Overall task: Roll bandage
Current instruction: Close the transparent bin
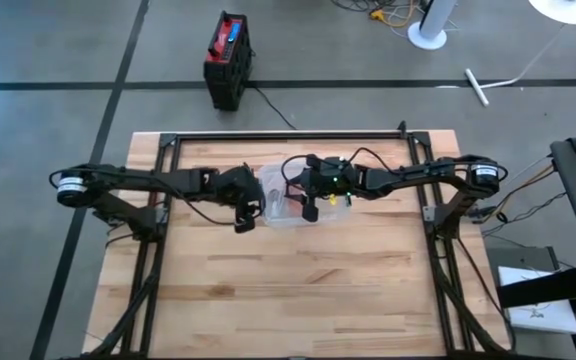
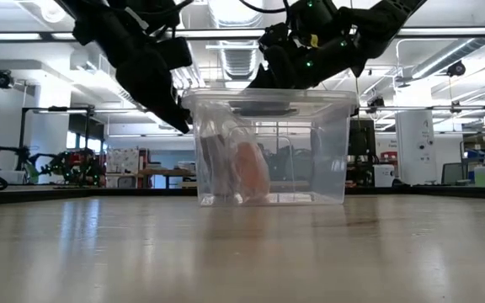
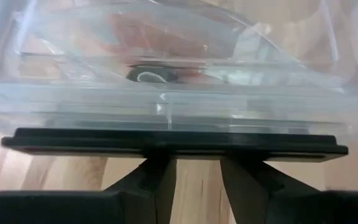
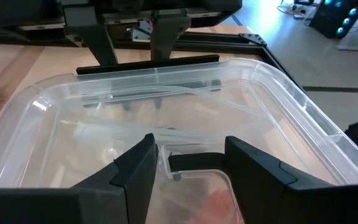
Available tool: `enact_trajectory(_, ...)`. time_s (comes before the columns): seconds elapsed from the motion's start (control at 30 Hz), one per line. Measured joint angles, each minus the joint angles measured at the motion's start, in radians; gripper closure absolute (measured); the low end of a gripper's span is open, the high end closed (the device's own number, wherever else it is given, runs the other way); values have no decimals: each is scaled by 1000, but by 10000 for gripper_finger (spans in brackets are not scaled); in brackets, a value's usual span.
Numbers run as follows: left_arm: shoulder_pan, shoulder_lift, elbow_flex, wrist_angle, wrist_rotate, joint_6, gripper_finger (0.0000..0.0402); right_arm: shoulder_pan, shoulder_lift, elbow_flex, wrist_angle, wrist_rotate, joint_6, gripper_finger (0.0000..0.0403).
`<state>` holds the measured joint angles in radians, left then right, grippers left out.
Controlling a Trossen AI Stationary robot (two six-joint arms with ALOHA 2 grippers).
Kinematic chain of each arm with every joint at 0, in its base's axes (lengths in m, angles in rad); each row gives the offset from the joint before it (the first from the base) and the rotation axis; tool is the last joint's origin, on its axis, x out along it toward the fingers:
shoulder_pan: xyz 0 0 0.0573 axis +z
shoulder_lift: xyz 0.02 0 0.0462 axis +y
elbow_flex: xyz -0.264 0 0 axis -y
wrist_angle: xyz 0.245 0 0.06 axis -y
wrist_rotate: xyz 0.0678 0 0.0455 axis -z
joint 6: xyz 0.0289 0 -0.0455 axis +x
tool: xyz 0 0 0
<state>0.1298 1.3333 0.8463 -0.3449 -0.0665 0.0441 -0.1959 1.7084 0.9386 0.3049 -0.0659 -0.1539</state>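
Note:
A clear plastic box (image 2: 310, 151) stands on the wooden table at its middle. An orange-pink bandage (image 2: 249, 172) stands inside it, on the floor near the left wall. A black strip (image 4: 148, 62) runs along the box's left-end rim. My left gripper (image 3: 194, 152) is at that rim, its fingers apart. My right gripper (image 4: 191, 143) hangs open over the box's middle. A small black piece (image 4: 194, 163) shows between and below its fingers; whether they touch it cannot be told. My left gripper meets the black strip (image 3: 166, 142) on the box's left-end rim. The strip lies across both fingers and hides their tips, so I cannot tell whether they press or hook it. The fingers (image 4: 166, 37) slant down at it from the table's left.
Black frame rails (image 1: 288, 137) run along the table's far edge and down both sides. Bare wood (image 1: 288, 290) spreads from the box toward the near edge. A black-and-red case (image 1: 228, 60) stands on the floor beyond the far edge.

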Motion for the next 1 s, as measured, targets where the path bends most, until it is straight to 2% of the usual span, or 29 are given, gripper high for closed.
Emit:
enact_trajectory(0.1,0,21,37,-44,25,-1,285,0,0,0,-4,-3,-1,217)
enact_trajectory(0.3,5,68,191,-285,76,6,286,2,0,0,4,-14,-12,217)
enact_trajectory(0.47,38,169,336,-459,168,0,286,1,0,0,3,-17,-10,217)
enact_trajectory(0.7,50,297,506,-637,179,68,285,0,0,0,-7,-21,5,217)
enact_trajectory(0.83,52,282,528,-671,188,75,285,2,-6,-4,12,-18,-5,217)
enact_trajectory(1.0,52,160,456,-601,199,35,283,1,-25,-8,65,-9,-15,217)
